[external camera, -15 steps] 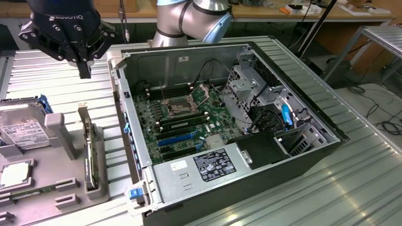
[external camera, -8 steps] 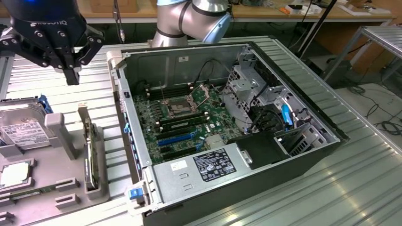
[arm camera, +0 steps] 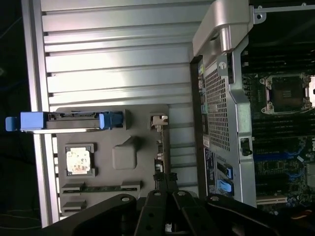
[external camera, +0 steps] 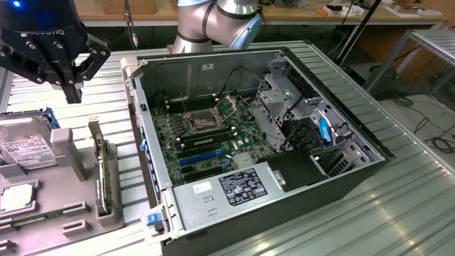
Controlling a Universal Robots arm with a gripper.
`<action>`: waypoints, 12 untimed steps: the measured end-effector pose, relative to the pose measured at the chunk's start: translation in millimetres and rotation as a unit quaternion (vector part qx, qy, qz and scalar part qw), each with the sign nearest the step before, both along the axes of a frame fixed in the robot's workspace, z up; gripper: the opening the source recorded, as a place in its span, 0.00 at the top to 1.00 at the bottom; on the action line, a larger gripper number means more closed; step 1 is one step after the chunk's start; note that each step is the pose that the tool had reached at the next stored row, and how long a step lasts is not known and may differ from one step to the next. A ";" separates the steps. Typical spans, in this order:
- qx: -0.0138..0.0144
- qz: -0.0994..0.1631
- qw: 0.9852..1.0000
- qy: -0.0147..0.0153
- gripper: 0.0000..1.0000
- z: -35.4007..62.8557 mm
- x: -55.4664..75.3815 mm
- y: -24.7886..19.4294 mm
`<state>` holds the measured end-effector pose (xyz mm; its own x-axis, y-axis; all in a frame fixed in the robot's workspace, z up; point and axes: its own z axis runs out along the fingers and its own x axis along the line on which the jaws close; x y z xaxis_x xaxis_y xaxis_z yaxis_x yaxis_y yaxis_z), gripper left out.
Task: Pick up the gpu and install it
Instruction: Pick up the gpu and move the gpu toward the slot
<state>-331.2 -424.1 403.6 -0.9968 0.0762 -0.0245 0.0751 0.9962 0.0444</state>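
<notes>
Ribbed tabletop (external camera: 412, 213) carries a computer case (external camera: 213, 69); beside the case the gpu (external camera: 102, 170) stands on edge, pincer (external camera: 72, 95) hanging closed, empty.

Exterior view. Table (external camera: 398, 208): ribbed bare metal, satin sheen. Computer case (external camera: 213, 194): dull grey sheet metal with a matt black outer shell, enclosing the green circuit-board laminate of the motherboard (external camera: 206, 125). Holder (external camera: 71, 152), 9 o'clock of the case: matt grey plastic. Hard drive (external camera: 25, 138), 9 o'clock of the holder: silvery metal, white paper label. Gripper (external camera: 72, 98), 11 o'clock: matt black.
</notes>
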 end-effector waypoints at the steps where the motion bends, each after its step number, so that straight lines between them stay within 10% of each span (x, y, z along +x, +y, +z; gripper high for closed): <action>1: 0.000 0.000 1.000 0.000 0.89 -0.1 -1.1 -1.4; 12: 0.000 0.000 1.000 -0.001 0.64 -0.2 -1.4 -1.5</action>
<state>-332.6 -425.6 403.4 -0.9967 0.0761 -0.0266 0.0749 0.9962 0.0444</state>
